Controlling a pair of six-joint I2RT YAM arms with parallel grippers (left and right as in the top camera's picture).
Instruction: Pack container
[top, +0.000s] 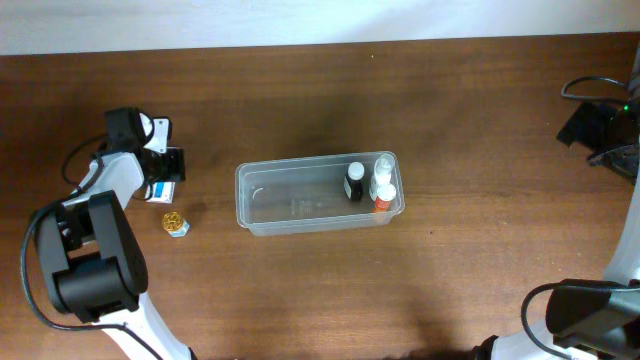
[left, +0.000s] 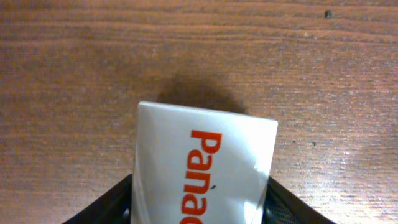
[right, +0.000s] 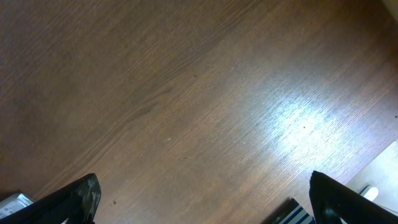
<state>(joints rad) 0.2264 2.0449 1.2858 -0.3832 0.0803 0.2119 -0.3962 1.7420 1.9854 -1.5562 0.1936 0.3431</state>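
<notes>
The container (top: 290, 200), a clear plastic tub, lies mid-table. At its right end stand a black bottle (top: 354, 182), a white bottle (top: 383, 168) and a white-capped orange bottle (top: 384, 197). My left gripper (top: 166, 176) is at the far left of the table, well left of the tub. In the left wrist view its fingers (left: 199, 216) are shut on a white box (left: 205, 165) with orange lettering, just above the wood. My right gripper (right: 202, 196) is open and empty over bare wood at the far right.
A small gold-coloured piece (top: 176, 222) lies on the table below the left gripper, left of the tub. A striped object (right: 292, 213) shows at the bottom edge of the right wrist view. Cables and dark gear (top: 600, 125) sit at the far right.
</notes>
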